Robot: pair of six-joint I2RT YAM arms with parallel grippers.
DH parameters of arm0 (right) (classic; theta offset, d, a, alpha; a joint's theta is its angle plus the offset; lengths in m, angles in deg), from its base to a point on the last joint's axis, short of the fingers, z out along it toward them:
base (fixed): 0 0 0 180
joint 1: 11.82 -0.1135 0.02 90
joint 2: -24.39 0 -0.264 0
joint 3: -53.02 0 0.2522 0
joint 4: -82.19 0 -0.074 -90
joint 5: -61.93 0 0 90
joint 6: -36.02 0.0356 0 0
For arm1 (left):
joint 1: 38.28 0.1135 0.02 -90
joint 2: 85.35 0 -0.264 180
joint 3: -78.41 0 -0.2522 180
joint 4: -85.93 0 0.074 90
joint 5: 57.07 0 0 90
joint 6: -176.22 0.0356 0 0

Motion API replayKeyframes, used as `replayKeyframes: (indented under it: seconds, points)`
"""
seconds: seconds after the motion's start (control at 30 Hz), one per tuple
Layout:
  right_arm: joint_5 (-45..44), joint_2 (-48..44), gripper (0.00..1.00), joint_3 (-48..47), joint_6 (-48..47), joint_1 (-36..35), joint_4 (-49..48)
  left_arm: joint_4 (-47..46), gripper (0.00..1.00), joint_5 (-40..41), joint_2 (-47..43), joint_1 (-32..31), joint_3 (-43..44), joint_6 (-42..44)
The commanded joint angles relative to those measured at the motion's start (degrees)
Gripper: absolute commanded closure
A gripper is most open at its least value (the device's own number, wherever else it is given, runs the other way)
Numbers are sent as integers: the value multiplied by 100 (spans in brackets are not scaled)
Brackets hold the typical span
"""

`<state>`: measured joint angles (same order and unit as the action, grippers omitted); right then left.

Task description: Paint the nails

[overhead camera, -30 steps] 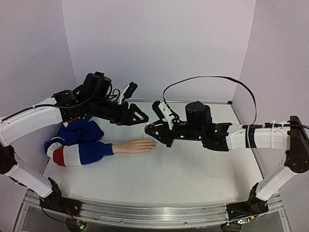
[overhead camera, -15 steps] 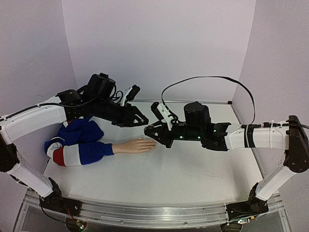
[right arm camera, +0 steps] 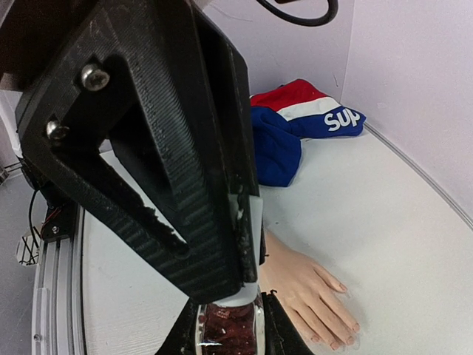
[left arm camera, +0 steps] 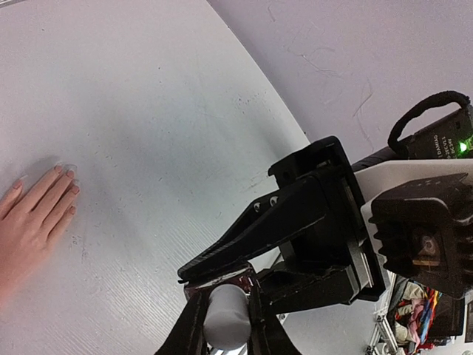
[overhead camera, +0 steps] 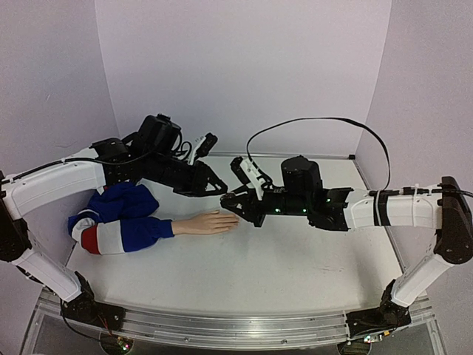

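The peach mannequin hand lies flat on the table, its sleeve striped blue, white and red. Its nails show pale pink at the fingertips, also nails low in the right wrist view. Just above and right of the fingers, my right gripper is shut on a small polish bottle of dark red polish. My left gripper meets it from the left and is shut on the bottle's white cap. In the right wrist view the left fingers cover most of the cap.
Lilac walls close in the white table at the back and both sides. The bunched sleeve lies against the left wall. A black cable arcs above the right arm.
My left gripper has moved a little right onto the bottle's cap and its jaws have closed on it. The right gripper and the mannequin hand have stayed put.
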<state>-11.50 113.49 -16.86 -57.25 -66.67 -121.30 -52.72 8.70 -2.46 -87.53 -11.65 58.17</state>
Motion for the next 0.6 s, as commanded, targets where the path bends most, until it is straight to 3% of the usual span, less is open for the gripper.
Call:
replayKeyframes:
  seconds: [0.0, 0.57]
  points:
    - [121, -7, 100, -287, -76, -9, -257, -99, 85, 143, -104, -32, 336, 107]
    - [32, 4, 100, -190, -110, -16, -255, -175, 95, 354, -293, -32, 248, 46]
